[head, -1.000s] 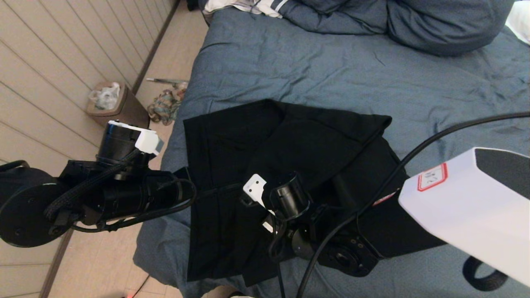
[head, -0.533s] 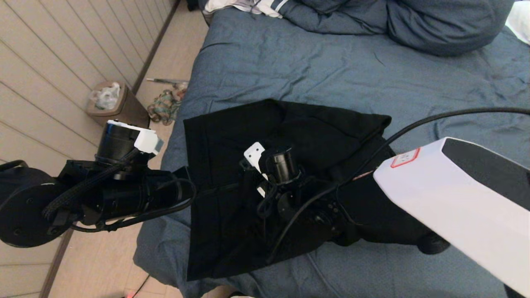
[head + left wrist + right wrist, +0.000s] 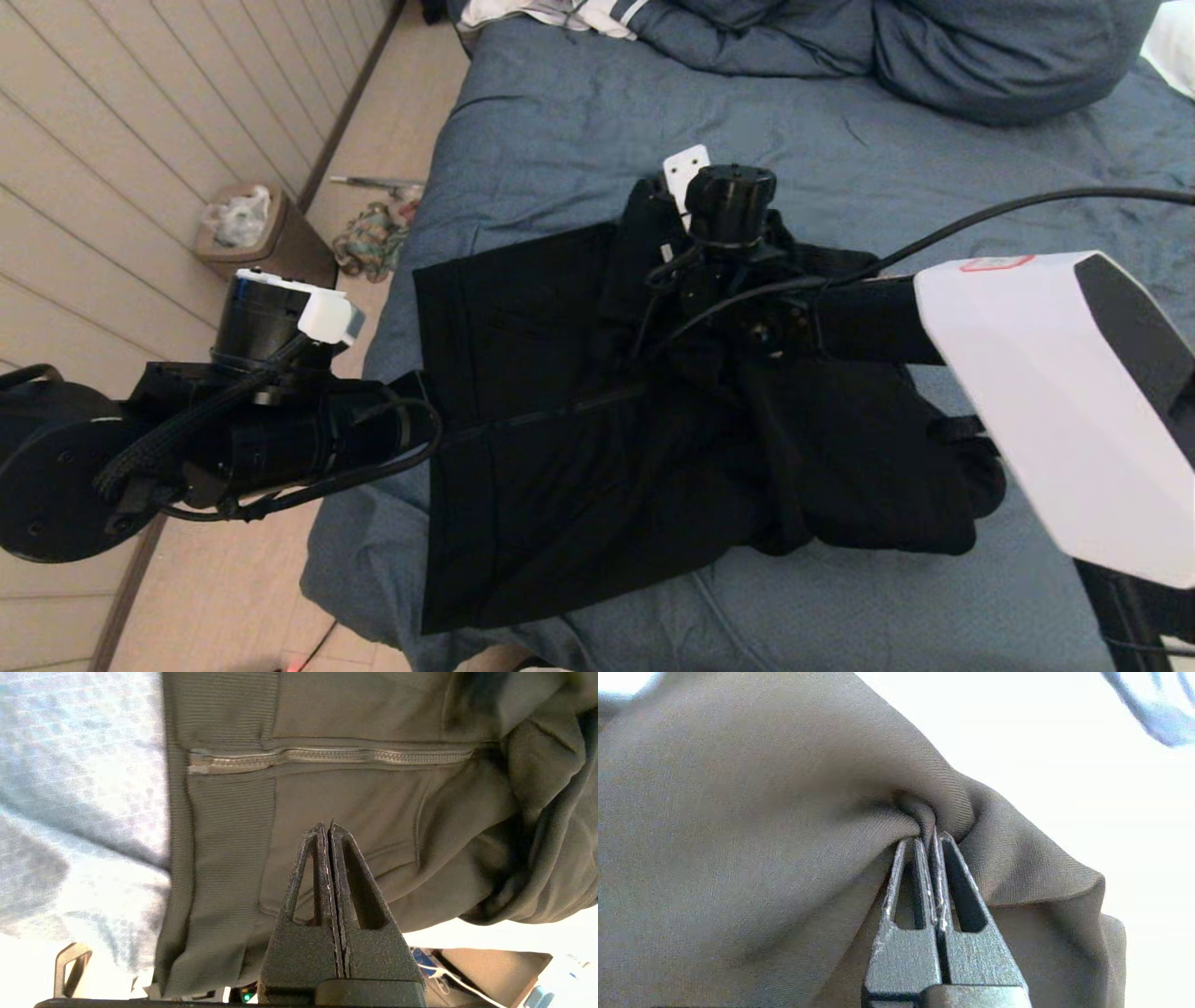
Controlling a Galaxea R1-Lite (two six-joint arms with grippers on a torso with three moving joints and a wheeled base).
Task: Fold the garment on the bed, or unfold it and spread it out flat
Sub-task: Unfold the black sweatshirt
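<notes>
The black garment (image 3: pixel 541 467) lies across the near left part of the blue bed (image 3: pixel 840 159), with its zipper (image 3: pixel 327 756) running toward the ribbed hem (image 3: pixel 219 835). My right gripper (image 3: pixel 931 835) is shut on a pinched fold of the garment (image 3: pixel 784 812) and holds it raised at the garment's far edge. In the head view its fingers are hidden behind the wrist (image 3: pixel 728 201). My left gripper (image 3: pixel 325 826) is shut with nothing in it. It hovers just above the hem end of the garment, near the bed's left edge.
A brown waste bin (image 3: pixel 261 243) and a cloth bundle (image 3: pixel 369 238) sit on the floor left of the bed, by the panelled wall. A white striped cloth (image 3: pixel 560 14) and blue pillows (image 3: pixel 934 47) lie at the far end. Open duvet stretches to the right.
My right gripper closed on the fabric near the garment's middle and carried it up and toward the far side, dragging a layer open. The left arm stayed put.
</notes>
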